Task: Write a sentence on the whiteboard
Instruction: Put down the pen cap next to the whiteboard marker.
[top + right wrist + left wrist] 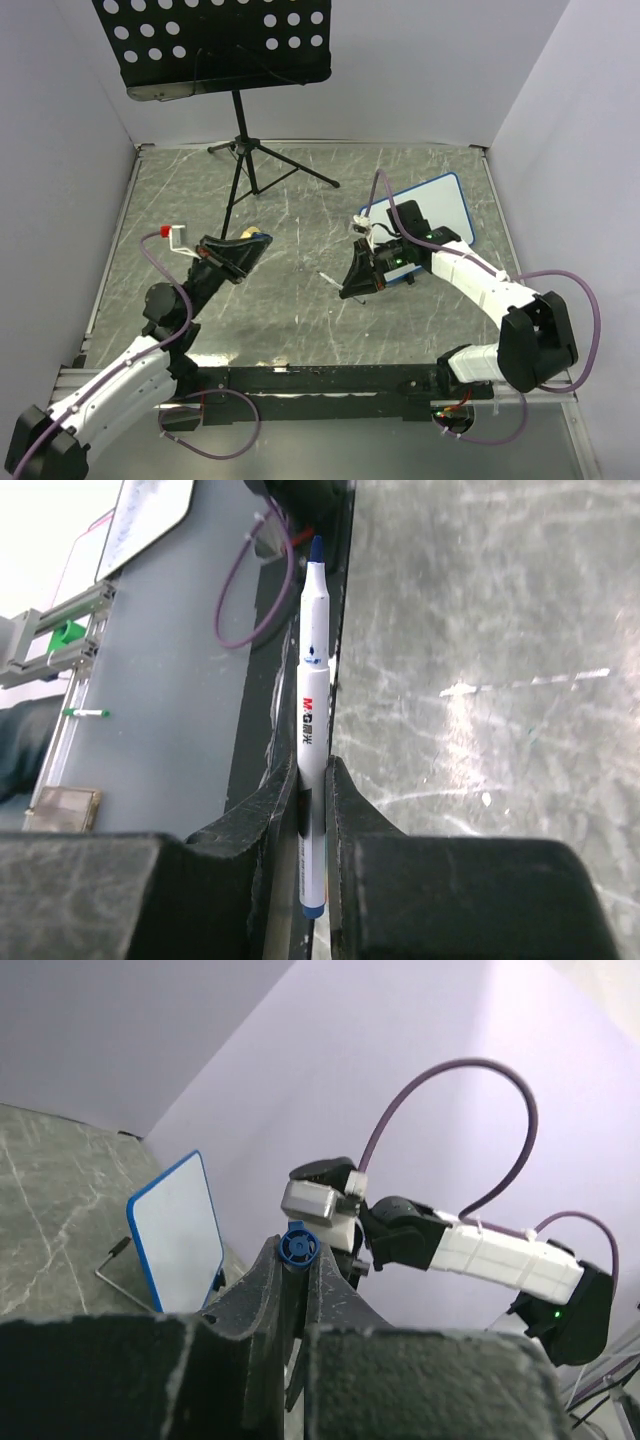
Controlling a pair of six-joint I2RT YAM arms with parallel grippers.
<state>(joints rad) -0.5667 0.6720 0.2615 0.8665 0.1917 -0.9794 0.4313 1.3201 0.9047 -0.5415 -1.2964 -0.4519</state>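
Starting with the whiteboard [445, 205]: propped on edge at the far right of the grey marbled table [300, 310], just behind the right arm. Hemmed in by pale lilac walls, with a black perforated music stand [215, 40] at the back left. Over to the right gripper [312, 780]: clamped on a white marker [312, 680], blue tip bared. Now the left gripper [298, 1260]: pinched tight on a small blue cap [298, 1246].

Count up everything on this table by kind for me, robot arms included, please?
Robot arms: 2, ending in the left gripper and the right gripper
Whiteboard: 1
Marker: 1
Blue cap: 1
Music stand: 1
Total: 6
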